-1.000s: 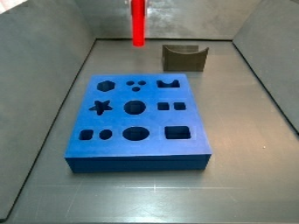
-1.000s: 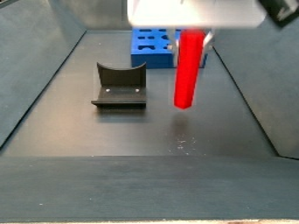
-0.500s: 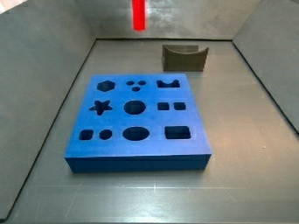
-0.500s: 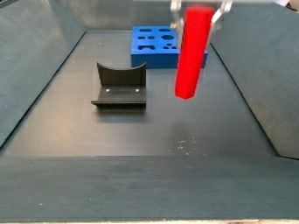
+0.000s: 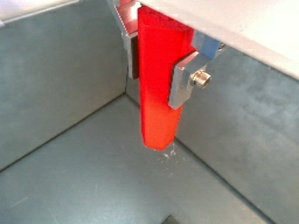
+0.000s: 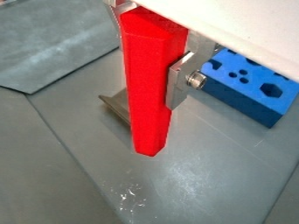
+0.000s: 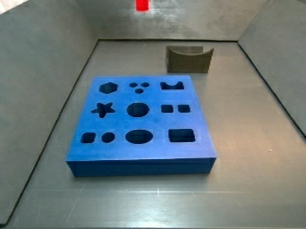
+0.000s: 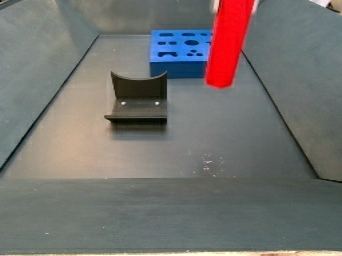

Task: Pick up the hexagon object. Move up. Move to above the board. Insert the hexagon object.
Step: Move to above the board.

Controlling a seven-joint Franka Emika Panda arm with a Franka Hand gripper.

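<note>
In a side view, the fixture [image 8: 136,98] stands at the left on the grey counter [image 8: 201,150], a dark L-shaped bracket on its base plate. Behind it and to its right lies the board [image 8: 181,55], flat and blue, its shaped holes facing up. Further right hangs the hexagon object [image 8: 227,42], upright and well clear of the counter, its upper end cut off by the frame edge. In a side view from the opposite end, the board [image 7: 141,121] fills the middle of the counter, the fixture [image 7: 189,59] stands beyond it, and only the red tip of the hexagon object [image 7: 142,5] shows at the top edge. In both wrist views the tool [image 5: 158,66] pinches the hexagon object [image 5: 159,87] near its upper part, one silver finger [image 6: 181,83] pressed flat against its side, with the lower end hanging free above the counter.
</note>
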